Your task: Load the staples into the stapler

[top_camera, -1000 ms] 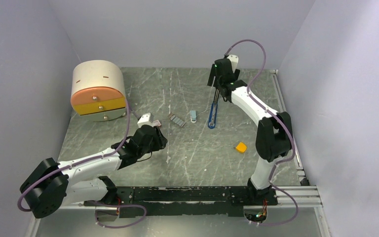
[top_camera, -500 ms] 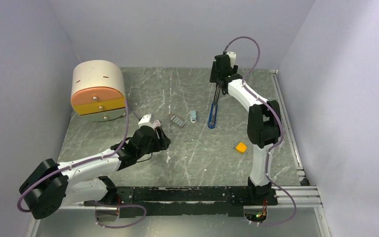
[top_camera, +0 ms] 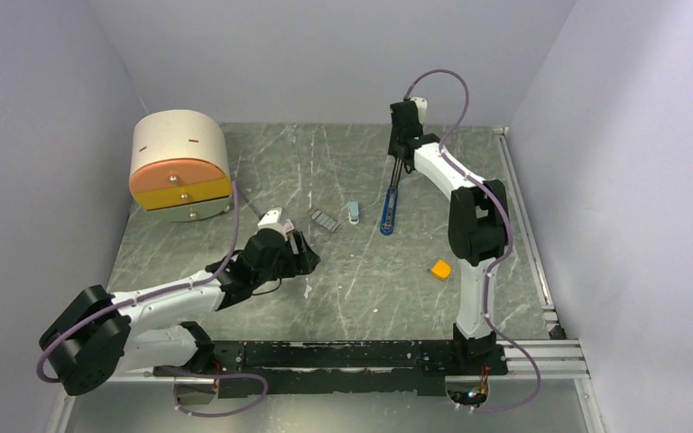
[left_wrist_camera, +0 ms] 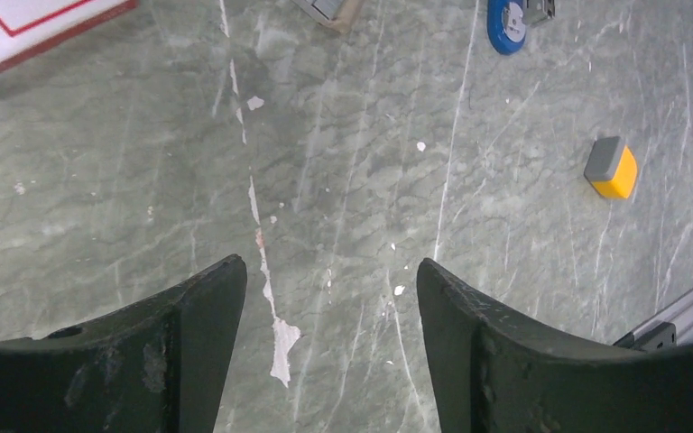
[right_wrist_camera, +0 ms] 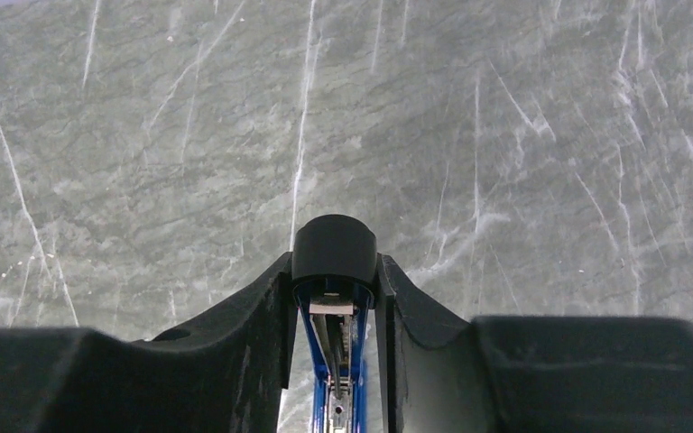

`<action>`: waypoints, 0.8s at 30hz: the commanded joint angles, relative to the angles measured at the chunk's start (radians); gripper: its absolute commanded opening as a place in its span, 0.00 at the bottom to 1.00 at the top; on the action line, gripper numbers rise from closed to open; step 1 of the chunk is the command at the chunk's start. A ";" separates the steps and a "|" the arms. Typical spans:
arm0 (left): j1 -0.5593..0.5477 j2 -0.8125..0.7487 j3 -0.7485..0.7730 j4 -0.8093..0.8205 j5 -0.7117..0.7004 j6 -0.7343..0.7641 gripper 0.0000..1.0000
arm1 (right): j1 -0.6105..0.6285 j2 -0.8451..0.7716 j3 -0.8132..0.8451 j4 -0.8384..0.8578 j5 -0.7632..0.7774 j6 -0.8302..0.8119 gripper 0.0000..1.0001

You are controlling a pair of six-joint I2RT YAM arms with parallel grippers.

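Left gripper (left_wrist_camera: 329, 271): fingers (left_wrist_camera: 189, 343) stood spread wide with nothing between them. Only bare marbled table (left_wrist_camera: 99, 180) showed under the gap.

Staples (top_camera: 325, 219): a small grey ribbed strip, flat on the table and untouched. It lay ahead of the left fingertips and apart from them. In the left wrist view it was cut off at the top edge, almost in line with the gap.

A red-and-white box (left_wrist_camera: 36, 27) lay ahead of the left-hand finger and off to its outer side, partly out of frame. An orange block (left_wrist_camera: 612, 169) with a grey face sat ahead of the right-hand finger, well out to that side.

Right gripper (right_wrist_camera: 334, 262): fingers (right_wrist_camera: 253, 334) were pressed in on the rounded black end of the stapler (top_camera: 387, 215), one on each flank. The black cap sat right at the fingertips. The blue channel with its metal insert ran back between the fingers toward the wrist.

Seen from overhead, the thin black top arm rose to the right fingers. The blue base lay on the table below and nearer than them.

A pale-blue piece (top_camera: 354, 212) lay between the staples and the blue base, touching neither. A round drawer unit (top_camera: 180, 165) stood well off behind the left fingers' outer side.
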 commanded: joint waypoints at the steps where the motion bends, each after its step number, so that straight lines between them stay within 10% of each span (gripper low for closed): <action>1: 0.000 0.059 0.043 0.084 0.091 0.028 0.78 | -0.002 -0.048 -0.016 -0.029 -0.014 0.029 0.30; 10: -0.006 0.274 0.153 0.277 0.253 0.007 0.92 | 0.029 -0.177 -0.163 -0.033 -0.062 0.056 0.27; 24: -0.078 0.596 0.309 0.435 0.375 -0.057 0.42 | 0.120 -0.361 -0.361 -0.032 -0.050 0.097 0.26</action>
